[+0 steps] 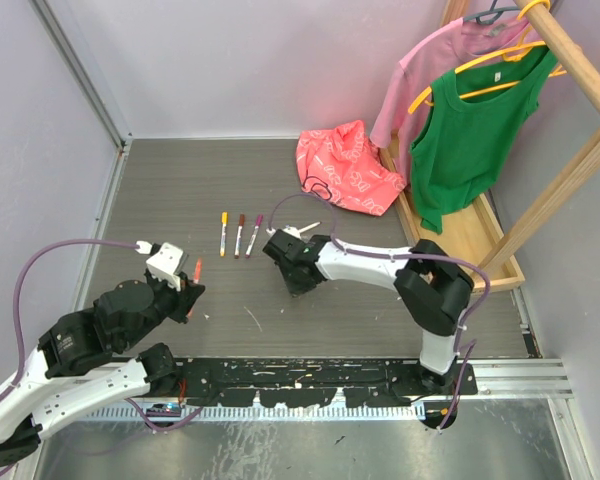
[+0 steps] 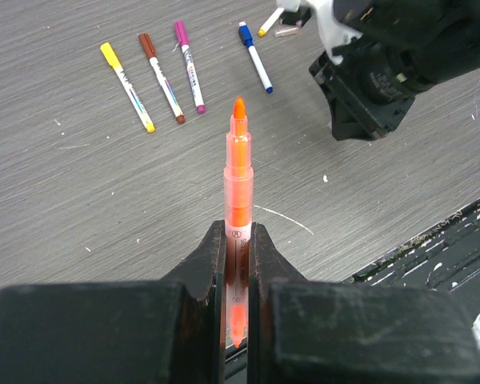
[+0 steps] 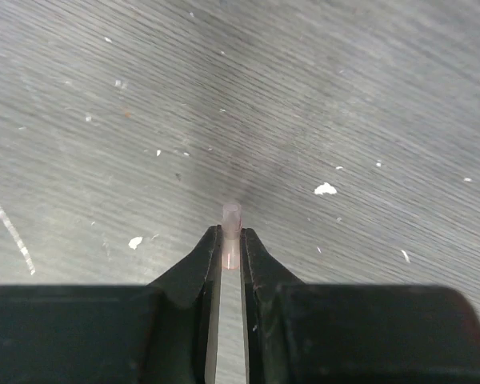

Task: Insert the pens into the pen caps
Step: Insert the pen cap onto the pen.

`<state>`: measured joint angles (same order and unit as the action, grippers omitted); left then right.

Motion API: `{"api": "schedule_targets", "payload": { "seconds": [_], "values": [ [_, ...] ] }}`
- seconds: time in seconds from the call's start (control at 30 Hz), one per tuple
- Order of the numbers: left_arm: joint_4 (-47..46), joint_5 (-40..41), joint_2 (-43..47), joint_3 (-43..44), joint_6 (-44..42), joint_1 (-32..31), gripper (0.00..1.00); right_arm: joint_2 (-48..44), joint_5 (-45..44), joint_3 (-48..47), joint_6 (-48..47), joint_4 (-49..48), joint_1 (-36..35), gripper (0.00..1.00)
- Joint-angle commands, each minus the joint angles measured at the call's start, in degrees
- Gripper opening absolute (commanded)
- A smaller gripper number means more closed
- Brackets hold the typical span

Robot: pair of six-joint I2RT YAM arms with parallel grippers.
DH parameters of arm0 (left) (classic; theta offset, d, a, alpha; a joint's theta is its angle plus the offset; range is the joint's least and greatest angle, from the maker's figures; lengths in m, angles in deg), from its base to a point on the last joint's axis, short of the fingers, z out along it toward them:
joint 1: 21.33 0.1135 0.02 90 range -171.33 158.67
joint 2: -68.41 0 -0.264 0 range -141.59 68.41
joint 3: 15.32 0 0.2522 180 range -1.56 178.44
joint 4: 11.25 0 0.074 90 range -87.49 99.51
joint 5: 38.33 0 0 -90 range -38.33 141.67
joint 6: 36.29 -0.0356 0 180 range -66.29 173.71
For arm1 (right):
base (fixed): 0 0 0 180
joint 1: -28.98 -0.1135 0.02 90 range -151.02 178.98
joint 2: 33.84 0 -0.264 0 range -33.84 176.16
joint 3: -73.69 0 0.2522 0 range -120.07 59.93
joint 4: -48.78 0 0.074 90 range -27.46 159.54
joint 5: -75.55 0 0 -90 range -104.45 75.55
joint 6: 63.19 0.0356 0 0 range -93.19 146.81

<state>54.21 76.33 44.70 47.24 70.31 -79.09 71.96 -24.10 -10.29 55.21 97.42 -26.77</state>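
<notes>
My left gripper is shut on an orange pen, uncapped, with its tip pointing away above the table; it also shows in the top view. My right gripper is shut on a small translucent pinkish pen cap, held just above the grey table. In the top view the right gripper is right of the left gripper. Capped pens lie in a row on the table: yellow, brown, purple and blue.
A red-pink bag lies at the back. A wooden clothes rack with a pink top and a green top stands at the right. Another pen lies beyond the blue one. A black rail runs along the near edge.
</notes>
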Motion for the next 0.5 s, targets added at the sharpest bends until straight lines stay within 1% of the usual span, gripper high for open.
{"api": "schedule_targets", "payload": {
  "seconds": [0.0,0.13,0.2,0.37,0.47],
  "values": [
    [-3.36,0.7,-0.04,0.1,-0.22,-0.04,0.0,-10.63,-2.36,-1.86,-4.28,-3.0,0.2,0.0],
    [-3.48,1.54,0.32,0.68,1.24,-0.01,0.0,-19.5,-5.5,-1.91,-6.42,-6.58,0.27,0.0],
    [-4.13,-0.08,0.72,0.68,1.44,0.0,0.0,-24.86,-6.92,-0.1,-6.62,-10.23,0.27,0.0],
    [-9.97,-3.1,1.14,-0.64,2.71,0.0,0.0,-37.91,-9.64,9.11,-6.03,-25.12,0.2,0.0],
    [-13.43,-6.56,-1.2,-0.45,2.77,-0.04,0.0,-43.67,-7.87,13.97,-4.63,-33.07,0.24,0.0]
  ]
}}
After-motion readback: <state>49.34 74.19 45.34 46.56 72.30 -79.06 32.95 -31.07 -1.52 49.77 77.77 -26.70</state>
